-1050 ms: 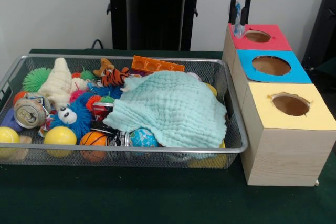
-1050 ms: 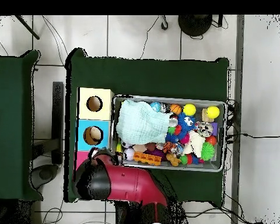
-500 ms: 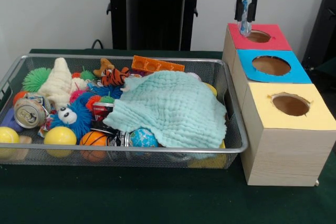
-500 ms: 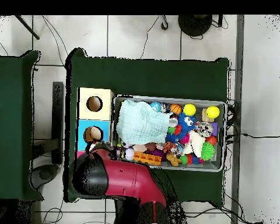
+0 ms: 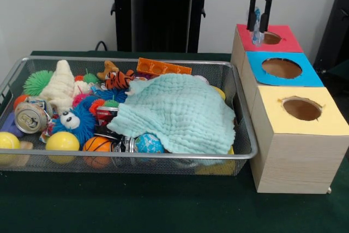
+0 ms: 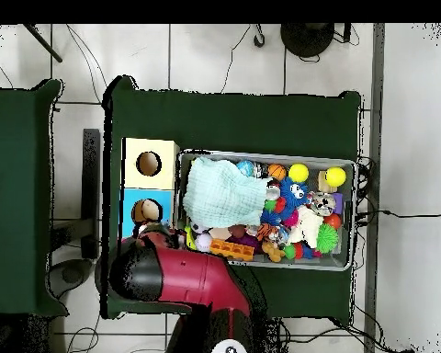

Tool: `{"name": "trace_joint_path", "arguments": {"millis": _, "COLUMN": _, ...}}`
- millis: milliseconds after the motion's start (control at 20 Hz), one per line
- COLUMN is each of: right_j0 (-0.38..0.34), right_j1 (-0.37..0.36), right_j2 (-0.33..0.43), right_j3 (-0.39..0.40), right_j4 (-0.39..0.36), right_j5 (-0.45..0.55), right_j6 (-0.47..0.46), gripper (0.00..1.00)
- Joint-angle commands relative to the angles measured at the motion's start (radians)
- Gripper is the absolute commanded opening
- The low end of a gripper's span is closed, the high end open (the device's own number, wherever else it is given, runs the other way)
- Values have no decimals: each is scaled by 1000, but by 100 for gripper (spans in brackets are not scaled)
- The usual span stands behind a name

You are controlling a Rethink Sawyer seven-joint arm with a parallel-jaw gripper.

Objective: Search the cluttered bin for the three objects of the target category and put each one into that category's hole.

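Dark green cloth covers the table (image 5: 163, 205), with a pale wall and a black stand behind it at the top of the front view. At the left sits a wire mesh bin (image 5: 240, 135) heaped with toys: a crushed drink can (image 5: 30, 117), yellow balls (image 5: 61, 142), a small basketball (image 5: 97, 144), a tiger plush (image 5: 117, 79), an orange block piece (image 5: 162, 67) and a blue googly-eyed puffer toy (image 5: 76, 121). A pale green muslin cloth (image 5: 177, 112) lies draped over the right half, probably hiding further objects, which is why the search is awkward.

At the right stands a wooden sorting box with three holes in a row: the red-topped hole (image 5: 270, 38) farthest up the frame, the blue-topped hole (image 5: 282, 67) in the middle, the yellow-topped hole (image 5: 301, 108) nearest the bottom. The end effector (image 5: 258, 23) hangs at the upper right, directly above the red hole's left rim, its fingers drawn narrow around a small clear bluish object (image 5: 256, 25), too small to name. It is held vertically, apparently so it can fall cleanly through the opening.

Compared with a second ago, the end effector has shifted rightward toward the red hole's centre. In the overhead view the red arm (image 6: 183, 280) has swung further left in the frame, covering the red section. The bin's contents are unchanged.
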Motion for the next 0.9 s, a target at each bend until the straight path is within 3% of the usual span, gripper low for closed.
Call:
{"name": "trace_joint_path", "arguments": {"millis": 50, "right_j0": 20, "right_j1": 60, "right_j2": -6, "right_j3": -79, "right_j4": 58, "right_j5": -59, "right_j6": 251, "gripper": 0}}
{"name": "trace_joint_path", "arguments": {"millis": 750, "right_j0": 74, "right_j1": 129, "right_j2": -49, "right_j3": -123, "right_j4": 132, "right_j5": -96, "right_j6": 266, "gripper": 0}}
{"name": "trace_joint_path", "arguments": {"millis": 900, "right_j0": 103, "right_j1": 171, "right_j2": -57, "right_j3": -156, "right_j4": 158, "right_j5": -113, "right_j6": 278, "gripper": 0}}
